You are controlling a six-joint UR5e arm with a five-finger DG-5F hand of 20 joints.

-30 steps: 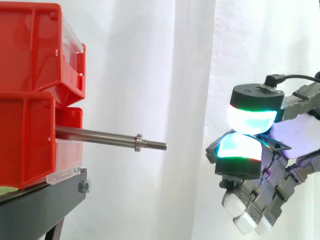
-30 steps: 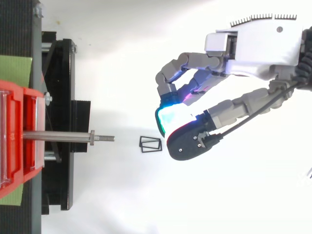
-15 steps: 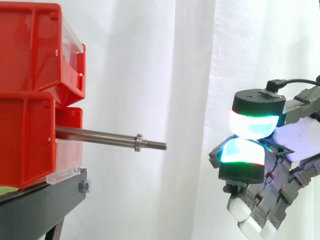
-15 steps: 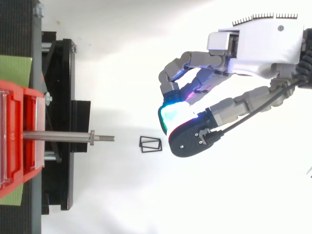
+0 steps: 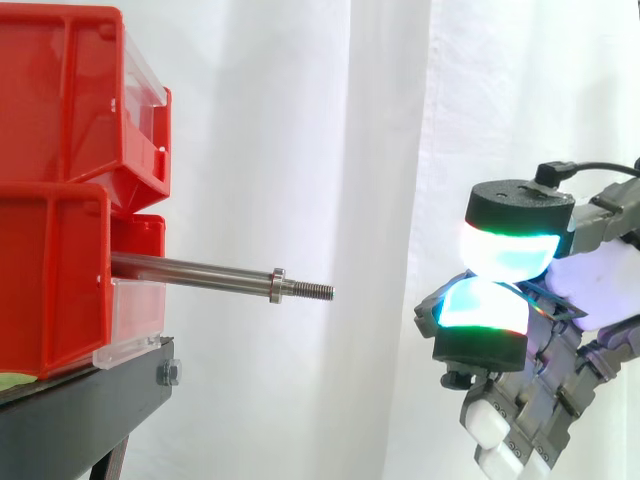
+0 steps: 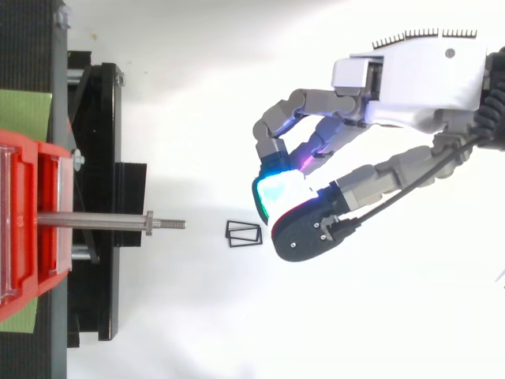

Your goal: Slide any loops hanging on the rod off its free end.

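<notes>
A steel rod (image 5: pixel 200 272) sticks out to the right from the red bins (image 5: pixel 50 200) and ends in a threaded tip (image 5: pixel 312 291). Nothing hangs on it. In the top view the rod (image 6: pixel 95 221) is just as bare. My hand (image 5: pixel 600 278) hovers well to the right of the tip, a little below rod height. Its thumb and a finger press their glowing pads (image 5: pixel 480 305) together. A thin black wire loop (image 5: pixel 556 297) pokes out from between them towards the palm. Two overlapping black rectangular loops lie on the white floor between the rod tip and the hand (image 6: pixel 418 79).
The red bins stand stacked on a black stand (image 5: pixel 90 410) at the left; from above, the stand (image 6: pixel 95 158) reaches past the bins. A white curtain hangs behind. Open white floor spreads to the right of the stand.
The hand has sunk a little and drifted slightly right in the side view, keeping its pinch. The loops on the floor and the rod have not moved.
</notes>
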